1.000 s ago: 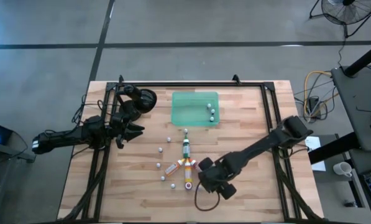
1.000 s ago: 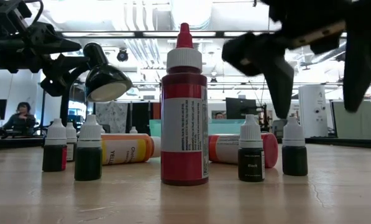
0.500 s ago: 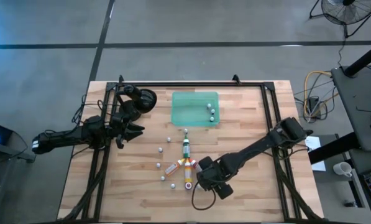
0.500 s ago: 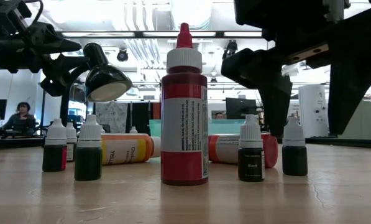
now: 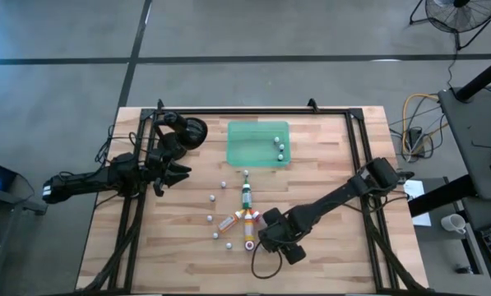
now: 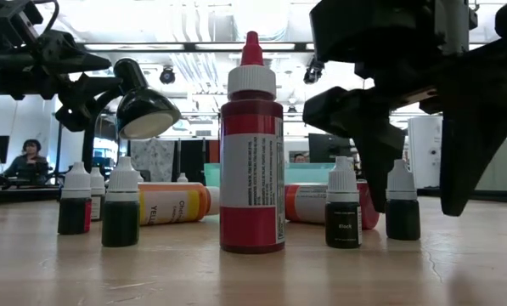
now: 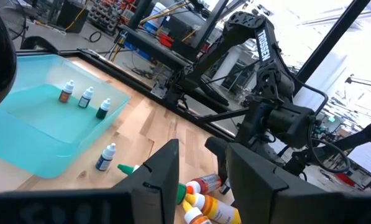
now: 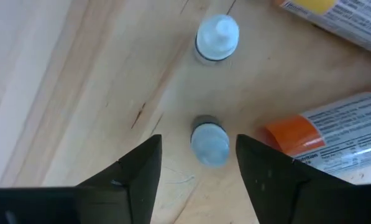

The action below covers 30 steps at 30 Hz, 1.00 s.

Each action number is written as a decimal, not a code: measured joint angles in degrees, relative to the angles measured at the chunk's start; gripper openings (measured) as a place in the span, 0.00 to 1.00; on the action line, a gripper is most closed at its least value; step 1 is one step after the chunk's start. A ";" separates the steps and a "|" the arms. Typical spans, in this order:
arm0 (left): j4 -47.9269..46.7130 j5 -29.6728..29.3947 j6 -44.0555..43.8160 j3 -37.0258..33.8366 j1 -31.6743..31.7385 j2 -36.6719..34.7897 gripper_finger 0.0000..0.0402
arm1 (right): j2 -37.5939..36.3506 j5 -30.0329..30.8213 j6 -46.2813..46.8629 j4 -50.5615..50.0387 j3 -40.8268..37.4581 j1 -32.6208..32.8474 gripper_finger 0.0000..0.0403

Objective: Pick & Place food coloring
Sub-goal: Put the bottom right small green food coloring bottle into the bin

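Surface: wooden table (image 5: 335, 247) inside a dark frame, grey floor around it; open room with ceiling lights behind.
Landmark: green tray (image 5: 258, 144) on the far middle of the table.
Left gripper (image 5: 173, 173): off to the left of the tray, hovering above the wood, fingers (image 7: 162, 177) a narrow gap apart, nothing between them.
Black lamp (image 5: 194, 131): just left of the tray, beside the left arm.
In tray: small dropper bottles (image 5: 280, 146) near its right edge, three counted from the left wrist view (image 7: 85, 98).
Food coloring cluster (image 5: 243, 217): in front of the tray, near table centre; green bottle (image 5: 246, 196) lying closest to the tray, orange-yellow ones (image 5: 229, 222) lying beyond it, red bottle (image 6: 251, 153) upright.
Loose small droppers (image 5: 213, 197): dotted left of that cluster.
Right gripper (image 5: 270, 237): in front of the tray, low at the cluster's near right side, fingers open and straddling a small white-capped dropper (image 8: 210, 140), not yet touching it.
Second dropper (image 8: 217, 37): just beyond that one.
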 joint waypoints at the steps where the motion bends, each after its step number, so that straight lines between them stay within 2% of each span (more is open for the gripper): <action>1: 0.00 0.02 -0.01 0.02 -0.01 0.00 0.26 | -0.12 0.16 0.41 0.00 0.00 0.00 0.48; 7: 0.00 0.00 0.00 0.00 -0.01 0.00 0.26 | -0.55 1.34 3.92 0.52 0.02 -0.11 0.43; 19: 0.00 0.01 0.00 0.00 -0.01 0.00 0.26 | -0.62 1.43 3.99 1.07 0.02 -0.26 0.36; 30: 0.00 0.02 -0.01 0.01 -0.01 0.00 0.26 | -0.92 1.19 6.00 -0.49 2.69 -0.63 0.16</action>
